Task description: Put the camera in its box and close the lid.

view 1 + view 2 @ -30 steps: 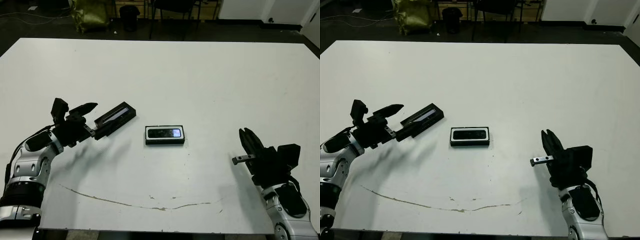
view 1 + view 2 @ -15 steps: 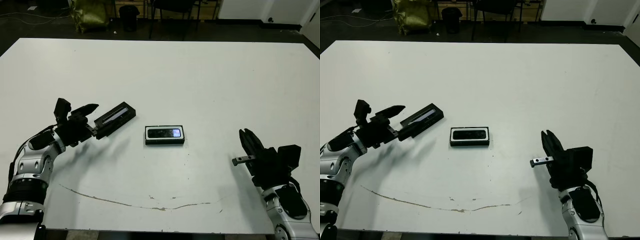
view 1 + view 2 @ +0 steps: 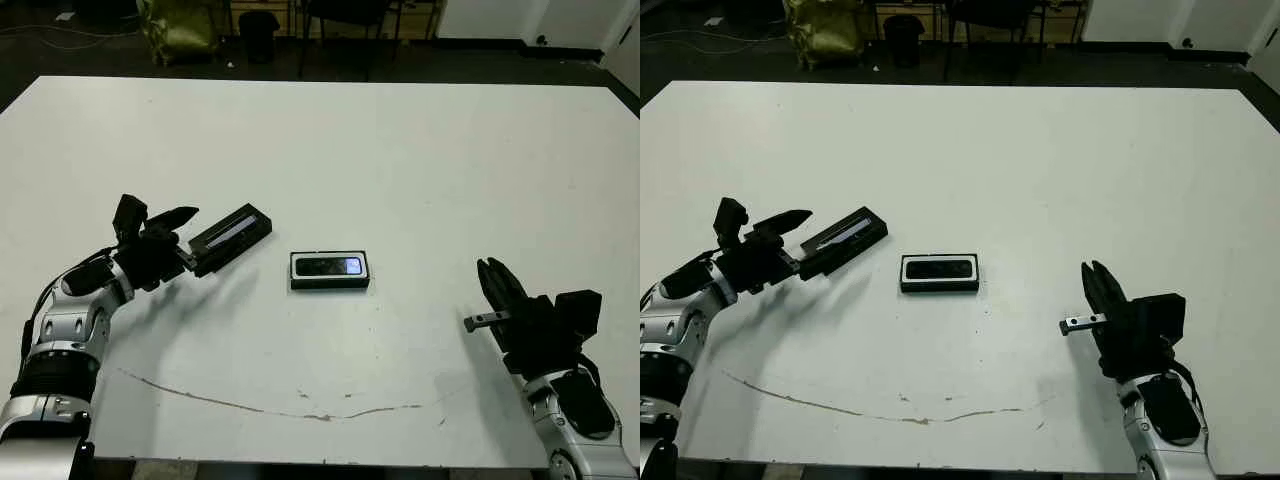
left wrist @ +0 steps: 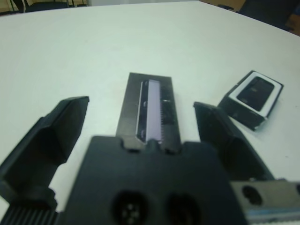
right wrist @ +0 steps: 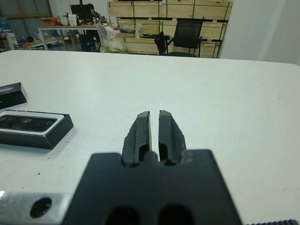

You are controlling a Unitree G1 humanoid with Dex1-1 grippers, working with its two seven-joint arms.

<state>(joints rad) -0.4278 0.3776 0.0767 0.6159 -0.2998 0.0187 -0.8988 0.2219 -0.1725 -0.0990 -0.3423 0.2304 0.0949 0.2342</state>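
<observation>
The box [image 3: 330,285], a shallow black tray with white lining, lies at the table's middle. The camera [image 3: 331,266] rests inside it, glossy bluish face up. To its left the lid [image 3: 232,238] lies flat at an angle, its pale window strip upward. My left gripper [image 3: 186,240] is open, and its fingers [image 4: 51,140] straddle the lid's near end [image 4: 150,110] with gaps on both sides. My right gripper [image 5: 154,113] is shut and empty, low over the table at the front right [image 3: 490,280], well apart from the box [image 5: 33,133].
A thin brown wavy mark [image 3: 250,405] runs across the table near its front edge. Beyond the far edge stand chairs [image 5: 185,37] and an olive bag [image 3: 180,30] on a dark floor.
My left gripper has edged a little forward along the lid's near end. The lid, the box with the camera and the right arm have stayed put.
</observation>
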